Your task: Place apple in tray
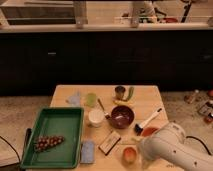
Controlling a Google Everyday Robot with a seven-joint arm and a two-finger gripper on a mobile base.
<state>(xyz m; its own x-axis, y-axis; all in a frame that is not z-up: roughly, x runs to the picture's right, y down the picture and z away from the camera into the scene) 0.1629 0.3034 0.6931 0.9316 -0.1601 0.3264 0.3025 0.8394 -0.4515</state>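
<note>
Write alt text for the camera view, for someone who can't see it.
A white robot arm's end effector hangs close beside an apple near the front edge of a wooden table, right of a green tray holding grapes. A dark bowl and a white cup stand mid-table.

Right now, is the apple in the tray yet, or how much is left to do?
Nothing looks done yet: the apple sits on the table, apart from the green tray, which holds only grapes. In hand: the claw is right beside the apple. Left: lift it, carry it left, set it in the tray.
</note>
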